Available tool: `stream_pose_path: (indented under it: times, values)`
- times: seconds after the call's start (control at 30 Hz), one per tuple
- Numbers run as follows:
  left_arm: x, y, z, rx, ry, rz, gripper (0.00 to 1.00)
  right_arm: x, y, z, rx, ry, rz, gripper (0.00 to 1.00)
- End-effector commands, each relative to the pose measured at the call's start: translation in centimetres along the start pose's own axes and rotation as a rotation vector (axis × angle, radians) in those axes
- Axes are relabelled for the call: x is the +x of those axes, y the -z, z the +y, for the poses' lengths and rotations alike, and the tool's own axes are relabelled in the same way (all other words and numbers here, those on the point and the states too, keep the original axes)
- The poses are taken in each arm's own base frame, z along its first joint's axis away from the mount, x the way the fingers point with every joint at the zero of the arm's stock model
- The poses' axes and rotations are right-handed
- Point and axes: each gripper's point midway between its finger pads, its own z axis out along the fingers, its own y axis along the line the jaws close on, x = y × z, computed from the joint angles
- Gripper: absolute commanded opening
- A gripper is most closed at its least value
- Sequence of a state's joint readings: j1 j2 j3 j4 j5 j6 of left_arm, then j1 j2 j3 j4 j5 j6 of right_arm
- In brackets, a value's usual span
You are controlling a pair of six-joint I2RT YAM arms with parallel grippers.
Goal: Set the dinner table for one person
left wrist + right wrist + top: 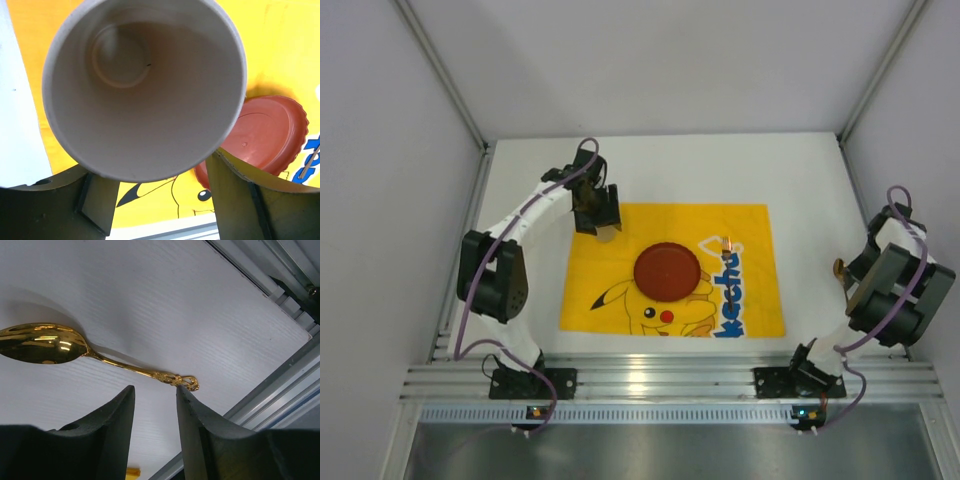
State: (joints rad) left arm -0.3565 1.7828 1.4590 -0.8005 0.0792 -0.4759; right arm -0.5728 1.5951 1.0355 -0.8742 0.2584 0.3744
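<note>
On the surface (150,300), far right, take slippery gold spoon (70,346) mid-handle with spread right claw (155,390), sparing flimsy paper cup (145,100) pinched in left claw (150,172).

Plain white bench (800,170) carries yellow Pikachu cloth (750,300); red-brown plate (667,270) sits mid-cloth. Over cloth's far-left corner: left gripper (601,226), pale cup (607,235) between fingers. Right arm (900,285) folded at bench's right edge.

One white dinner table (800,170); one yellow Pikachu cloth (750,225) at its middle; one red plate (667,270) on the cloth; one paper cup (145,90), far left; one gold spoon (45,343), right; one small thin item (727,243) just right of the plate, too small to tell.
</note>
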Motion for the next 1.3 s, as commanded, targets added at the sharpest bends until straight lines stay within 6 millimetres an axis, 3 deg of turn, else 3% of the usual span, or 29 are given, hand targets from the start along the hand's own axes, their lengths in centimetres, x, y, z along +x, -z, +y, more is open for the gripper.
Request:
stream_pose_path:
  times: [0.0, 0.33, 0.73, 0.97, 1.17, 1.27]
  values:
    - [-1.0, -0.7, -0.2, 0.027, -0.005, -0.022, 0.70, -1.9, -0.7, 1.0, -0.035, -0.002, -0.038, 0.40]
    - [-2.2, 0.1, -0.2, 0.001, -0.011, -0.035, 0.70, -1.1, -3.2, 3.4, -0.136, 0.014, -0.016, 0.41]
    - [-2.3, 1.4, -0.8, -0.001, 0.042, -0.036, 0.68, -2.1, -3.1, 7.2, -0.227, 0.046, -0.020, 0.40]
    - [-1.9, 2.2, -2.3, -0.011, 0.030, -0.031, 0.68, -1.2, -3.1, 10.2, -0.255, 0.114, -0.005, 0.31]
    - [-1.3, 3.0, -4.2, -0.016, 0.009, -0.033, 0.67, -1.0, -3.3, 11.1, -0.260, 0.124, 0.018, 0.29]
    - [-0.9, 3.1, -4.6, -0.036, -0.008, -0.038, 0.67, -0.6, -3.3, 10.7, -0.229, 0.132, 0.034, 0.28]
